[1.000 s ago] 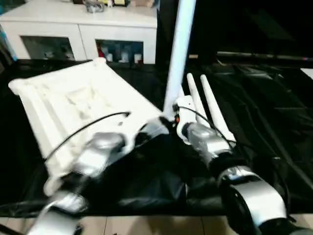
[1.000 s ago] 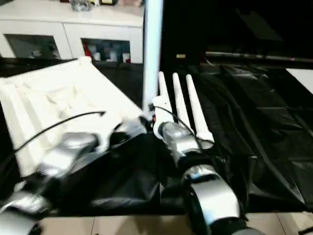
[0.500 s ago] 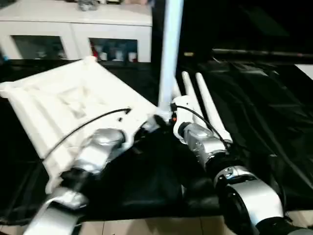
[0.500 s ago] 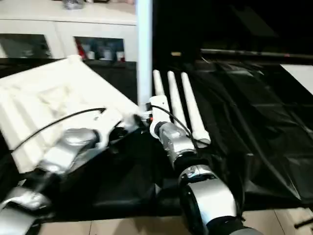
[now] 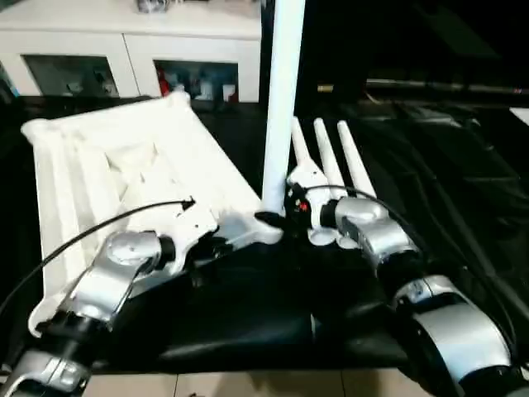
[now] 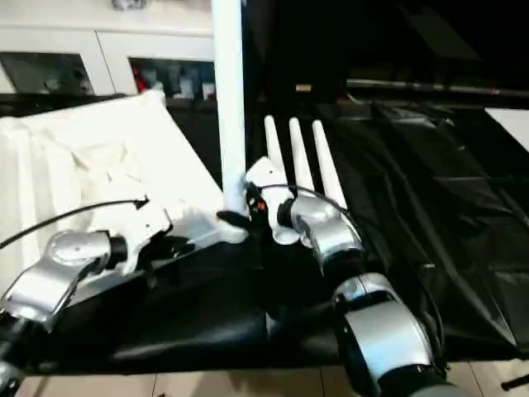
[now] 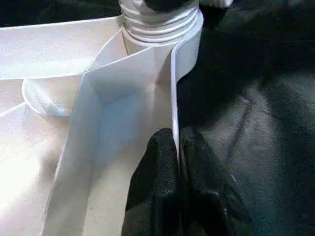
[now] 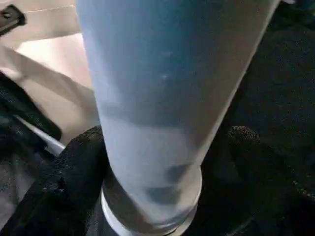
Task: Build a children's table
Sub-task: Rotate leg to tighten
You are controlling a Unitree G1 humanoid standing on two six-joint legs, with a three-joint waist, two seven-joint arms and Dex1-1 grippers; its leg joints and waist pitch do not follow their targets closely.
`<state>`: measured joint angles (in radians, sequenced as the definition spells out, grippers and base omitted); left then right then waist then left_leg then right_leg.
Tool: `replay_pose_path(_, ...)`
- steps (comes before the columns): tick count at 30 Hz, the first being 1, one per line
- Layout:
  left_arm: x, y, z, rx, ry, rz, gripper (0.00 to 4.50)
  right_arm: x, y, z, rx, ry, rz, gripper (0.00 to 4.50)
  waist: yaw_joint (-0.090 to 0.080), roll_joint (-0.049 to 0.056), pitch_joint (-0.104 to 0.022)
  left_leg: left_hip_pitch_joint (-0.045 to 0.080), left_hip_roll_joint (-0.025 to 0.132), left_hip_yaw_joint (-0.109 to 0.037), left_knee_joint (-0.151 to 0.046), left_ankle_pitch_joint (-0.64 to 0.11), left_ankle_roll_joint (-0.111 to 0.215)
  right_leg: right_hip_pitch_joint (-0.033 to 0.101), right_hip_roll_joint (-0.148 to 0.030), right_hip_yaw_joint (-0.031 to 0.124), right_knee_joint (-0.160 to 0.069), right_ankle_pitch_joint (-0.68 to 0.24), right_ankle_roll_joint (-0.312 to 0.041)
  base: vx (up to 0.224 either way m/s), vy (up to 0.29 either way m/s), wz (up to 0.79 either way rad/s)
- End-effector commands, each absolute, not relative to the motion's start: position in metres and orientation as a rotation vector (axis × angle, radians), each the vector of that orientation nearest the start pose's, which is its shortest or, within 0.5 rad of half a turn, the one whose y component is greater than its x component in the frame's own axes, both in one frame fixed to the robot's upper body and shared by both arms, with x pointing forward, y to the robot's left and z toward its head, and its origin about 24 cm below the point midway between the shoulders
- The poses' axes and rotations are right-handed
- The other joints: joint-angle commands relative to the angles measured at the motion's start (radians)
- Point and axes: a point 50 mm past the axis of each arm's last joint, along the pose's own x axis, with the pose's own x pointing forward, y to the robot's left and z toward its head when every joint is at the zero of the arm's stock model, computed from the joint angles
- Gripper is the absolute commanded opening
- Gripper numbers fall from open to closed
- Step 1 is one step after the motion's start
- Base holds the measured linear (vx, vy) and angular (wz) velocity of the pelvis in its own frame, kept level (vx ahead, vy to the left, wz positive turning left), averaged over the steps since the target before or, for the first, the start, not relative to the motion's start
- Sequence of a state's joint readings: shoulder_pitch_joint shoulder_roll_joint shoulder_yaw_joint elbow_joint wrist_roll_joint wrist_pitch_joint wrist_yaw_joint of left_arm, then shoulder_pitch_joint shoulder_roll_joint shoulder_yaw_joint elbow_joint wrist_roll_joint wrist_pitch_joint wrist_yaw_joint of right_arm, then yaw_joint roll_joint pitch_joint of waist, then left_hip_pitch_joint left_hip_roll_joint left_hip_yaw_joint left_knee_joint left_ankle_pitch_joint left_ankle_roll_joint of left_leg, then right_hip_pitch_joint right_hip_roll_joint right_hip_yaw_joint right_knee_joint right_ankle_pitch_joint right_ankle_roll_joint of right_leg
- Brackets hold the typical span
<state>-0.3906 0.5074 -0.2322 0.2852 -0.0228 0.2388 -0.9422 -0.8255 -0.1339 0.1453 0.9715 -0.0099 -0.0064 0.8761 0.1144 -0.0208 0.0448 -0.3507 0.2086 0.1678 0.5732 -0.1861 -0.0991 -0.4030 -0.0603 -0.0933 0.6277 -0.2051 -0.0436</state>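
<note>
The tabletop (image 5: 124, 174) lay underside up on the black cloth (image 5: 463, 198), one leg (image 5: 281, 99) standing upright in its near corner socket (image 7: 160, 22). Three spare legs (image 5: 326, 157) lay beside it. The left gripper (image 7: 178, 162) pinched the tabletop's rim. The right gripper (image 8: 162, 162) straddled the upright leg, its fingers (image 8: 74, 172) spread apart on either side.

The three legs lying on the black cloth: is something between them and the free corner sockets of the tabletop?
Yes. The upright leg, standing in the tabletop's near corner, and the right pincer around its base sit between the three lying legs and the tabletop.
</note>
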Motion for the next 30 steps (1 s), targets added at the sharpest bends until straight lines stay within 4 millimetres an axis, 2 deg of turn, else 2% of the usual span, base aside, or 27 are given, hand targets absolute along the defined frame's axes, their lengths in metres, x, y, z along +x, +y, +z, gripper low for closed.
replay_pose_path(1,0.29,0.172,0.046,0.412,0.458,-1.056,0.0,0.357,-0.088,0.062,-0.252,0.319,1.078,3.99,0.004,0.01,-0.057,-0.002,0.029,-0.002,-0.057,-0.135,0.041,0.061,-0.086,0.063,-0.068,-0.091,-0.192,0.0,0.0,0.0)
replay_pose_path(2,0.289,0.173,0.047,0.412,0.459,-1.058,0.0,0.355,-0.086,0.06,-0.257,0.328,1.097,3.99,0.005,0.007,-0.058,-0.002,0.029,-0.003,-0.057,-0.131,0.04,0.062,-0.086,0.063,-0.067,-0.096,-0.19,0.0,0.0,0.0)
replay_pose_path(8,0.288,0.176,0.048,0.41,0.459,-1.06,0.0,0.353,-0.085,0.055,-0.257,0.351,1.106,3.99,0.006,0.007,-0.059,-0.002,0.029,-0.004,-0.058,-0.123,0.037,0.062,-0.086,0.063,-0.066,-0.093,-0.189,0.0,0.0,0.0)
replay_pose_path(9,0.288,0.176,0.049,0.41,0.459,-1.058,0.0,0.354,-0.084,0.054,-0.237,0.354,1.087,3.73,0.006,0.005,-0.059,-0.002,0.028,-0.003,-0.057,-0.119,0.038,0.062,-0.086,0.063,-0.066,-0.087,-0.19,0.0,0.0,0.0)
replay_pose_path(12,0.287,0.177,0.05,0.41,0.459,-1.057,0.0,0.354,-0.084,0.054,-0.217,0.356,1.072,3.61,0.005,0.008,-0.059,-0.003,0.028,-0.004,-0.057,-0.115,0.039,0.062,-0.087,0.063,-0.064,-0.081,-0.192,0.0,0.0,0.0)
replay_pose_path(19,0.286,0.18,0.05,0.408,0.469,-1.062,0.0,0.352,-0.082,0.051,-0.197,0.37,1.076,2.93,0.002,0.01,-0.059,-0.002,0.028,-0.004,-0.057,-0.126,0.034,0.062,-0.086,0.063,-0.066,-0.095,-0.189,0.0,0.0,0.0)
replay_pose_path(22,0.285,0.18,0.049,0.406,0.476,-1.061,0.0,0.351,-0.082,0.048,-0.167,0.378,1.064,2.82,0.002,0.01,-0.06,-0.002,0.028,-0.004,-0.057,-0.121,0.035,0.063,-0.086,0.063,-0.065,-0.085,-0.191,0.0,0.0,0.0)
replay_pose_path(26,0.287,0.18,0.047,0.393,0.492,-1.034,0.0,0.352,-0.08,0.044,-0.123,0.387,1.003,2.75,-0.002,0.011,-0.058,-0.002,0.028,-0.005,-0.058,-0.135,0.028,0.062,-0.087,0.063,-0.068,-0.108,-0.19,0.0,0.0,0.0)
replay_pose_path(27,0.292,0.179,0.046,0.388,0.505,-0.972,0.0,0.354,-0.079,0.039,-0.092,0.401,0.914,2.75,-0.004,0.009,-0.057,-0.001,0.028,-0.004,-0.059,-0.139,0.026,0.061,-0.087,0.064,-0.068,-0.116,-0.189,0.0,0.0,0.0)
replay_pose_path(28,0.297,0.177,0.044,0.378,0.513,-0.922,0.0,0.355,-0.077,0.035,-0.063,0.417,0.84,2.74,-0.007,0.01,-0.053,0.002,0.028,-0.005,-0.062,-0.155,0.013,0.057,-0.087,0.065,-0.073,-0.15,-0.185,0.0,0.0,0.0)
replay_pose_path(30,0.312,0.171,0.042,0.339,0.526,-0.77,0.0,0.357,-0.074,0.027,-0.003,0.452,0.663,2.74,-0.006,0.01,-0.052,0.007,0.026,-0.006,-0.064,-0.182,-0.006,0.057,-0.09,0.066,-0.081,-0.22,-0.169,0.0,0.0,0.0)
